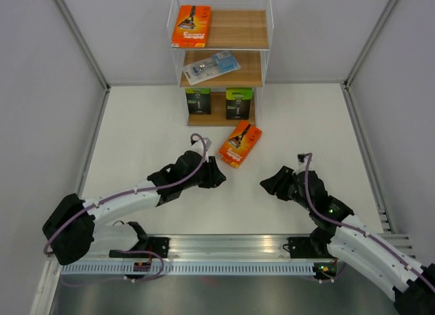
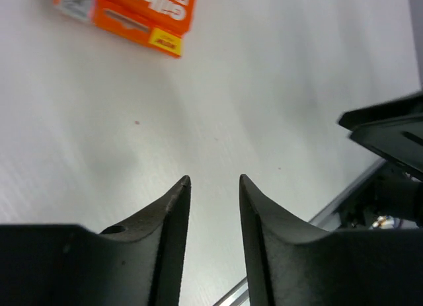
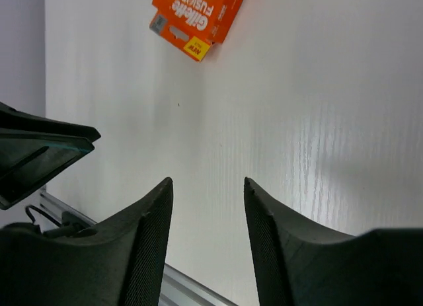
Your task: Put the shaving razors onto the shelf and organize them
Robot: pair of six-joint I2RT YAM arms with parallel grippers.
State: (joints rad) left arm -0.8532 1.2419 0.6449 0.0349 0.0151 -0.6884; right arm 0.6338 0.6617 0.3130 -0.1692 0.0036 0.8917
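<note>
1. left gripper (image 1: 216,176): jaws narrowly apart, nothing between them, low over the table (image 1: 136,138).
2. shelf (image 1: 266,36): at the table's 12 o'clock.
3. top-tier orange pack (image 1: 191,26): flat, left part of the top board.
4. blue blister pack (image 1: 212,67): middle board, skewed.
5. left black pack (image 1: 198,101), right black pack (image 1: 238,103): upright, side by side, bottom board.
6. loose orange pack (image 1: 240,143): flat on the table before the shelf, at 1 o'clock from the left gripper and 11 o'clock from the right.
7. right gripper (image 1: 266,184): jaws moderately apart, empty.
</note>
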